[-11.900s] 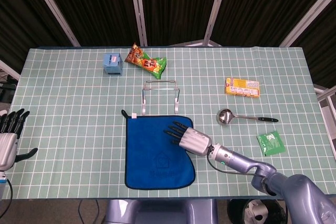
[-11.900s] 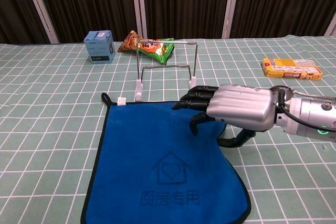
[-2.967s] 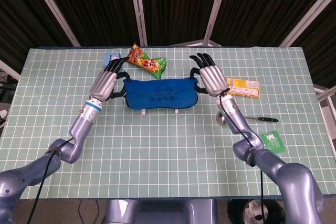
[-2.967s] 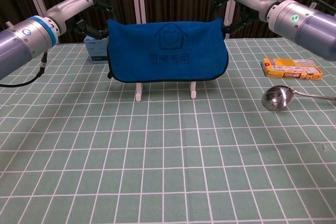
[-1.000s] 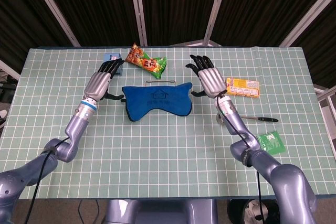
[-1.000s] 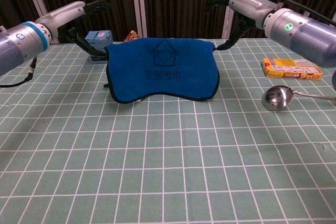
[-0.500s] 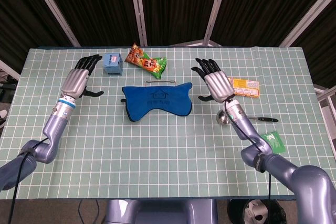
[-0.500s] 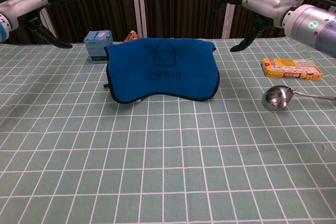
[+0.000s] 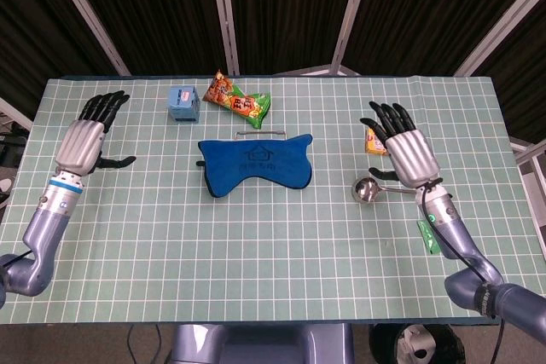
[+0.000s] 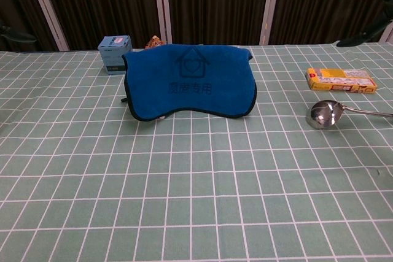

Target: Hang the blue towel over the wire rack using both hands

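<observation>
From the head view we see the blue towel [image 9: 256,162] draped over the wire rack [image 9: 261,131] mid-table, our left hand [image 9: 82,143] and right hand [image 9: 409,153] both released, fingers spread, well apart from it. From the chest view the towel hangs down the rack's front, a ladle [image 10: 323,115] and yellow box [image 10: 339,79] to its right

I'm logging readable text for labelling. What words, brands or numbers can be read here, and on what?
"厨房专用", under a house-and-heart outline: blue towel.
Blue box: label too small to read.
Snack bag: print blurred.
Yellow box: print too small.
</observation>
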Robot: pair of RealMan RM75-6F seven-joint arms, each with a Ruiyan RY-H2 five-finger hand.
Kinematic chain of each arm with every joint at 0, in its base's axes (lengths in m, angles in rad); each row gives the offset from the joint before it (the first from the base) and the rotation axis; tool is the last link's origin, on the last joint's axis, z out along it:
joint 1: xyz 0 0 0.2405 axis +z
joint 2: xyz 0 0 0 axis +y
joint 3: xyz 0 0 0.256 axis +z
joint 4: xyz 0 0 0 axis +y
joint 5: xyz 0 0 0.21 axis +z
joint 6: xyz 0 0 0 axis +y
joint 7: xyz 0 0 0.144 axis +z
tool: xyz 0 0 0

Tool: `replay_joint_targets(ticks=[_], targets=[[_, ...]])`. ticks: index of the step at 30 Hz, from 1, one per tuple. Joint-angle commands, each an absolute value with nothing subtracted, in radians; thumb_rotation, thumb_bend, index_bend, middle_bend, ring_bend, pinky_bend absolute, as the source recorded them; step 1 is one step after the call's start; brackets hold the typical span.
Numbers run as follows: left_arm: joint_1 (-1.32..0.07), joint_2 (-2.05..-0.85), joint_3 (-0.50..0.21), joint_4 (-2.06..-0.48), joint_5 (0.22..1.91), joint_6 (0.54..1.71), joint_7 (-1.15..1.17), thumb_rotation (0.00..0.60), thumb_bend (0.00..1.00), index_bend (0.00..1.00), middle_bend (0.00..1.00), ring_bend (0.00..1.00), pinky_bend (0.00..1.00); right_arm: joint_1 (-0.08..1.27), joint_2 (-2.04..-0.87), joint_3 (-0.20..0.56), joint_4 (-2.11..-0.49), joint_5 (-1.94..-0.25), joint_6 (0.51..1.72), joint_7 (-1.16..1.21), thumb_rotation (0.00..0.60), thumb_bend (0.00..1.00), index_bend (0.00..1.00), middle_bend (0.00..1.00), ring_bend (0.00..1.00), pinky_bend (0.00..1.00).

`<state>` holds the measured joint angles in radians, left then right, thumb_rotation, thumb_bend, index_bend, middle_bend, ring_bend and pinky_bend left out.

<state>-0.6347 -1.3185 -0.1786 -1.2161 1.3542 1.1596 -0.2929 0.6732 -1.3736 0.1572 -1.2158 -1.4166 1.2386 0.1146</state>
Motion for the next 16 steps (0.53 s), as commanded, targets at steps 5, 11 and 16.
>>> replay_joint_targets(ticks=[5, 11, 16], targets=[[-0.442, -1.128, -0.101, -1.529, 1.363, 1.335, -0.121, 0.6, 0.0, 0.0, 0.0, 0.0, 0.0, 0.463, -1.17, 0.087, -1.485, -1.397, 1.389, 0.03, 0.6, 0.0, 0.07, 0.0, 0.0, 0.0], [-0.338, -1.072, -0.036, -1.63, 1.417, 1.437, -0.014, 0.6, 0.0, 0.0, 0.0, 0.0, 0.0, 0.339, -1.095, 0.021, -1.578, -1.405, 1.466, -0.05, 0.6, 0.0, 0.04, 0.0, 0.0, 0.0], [-0.274, -1.077, -0.007, -1.664, 1.436, 1.501, 0.042, 0.6, 0.0, 0.0, 0.0, 0.0, 0.0, 0.27, -1.101, -0.001, -1.576, -1.441, 1.541, -0.074, 0.6, 0.0, 0.04, 0.0, 0.0, 0.0]])
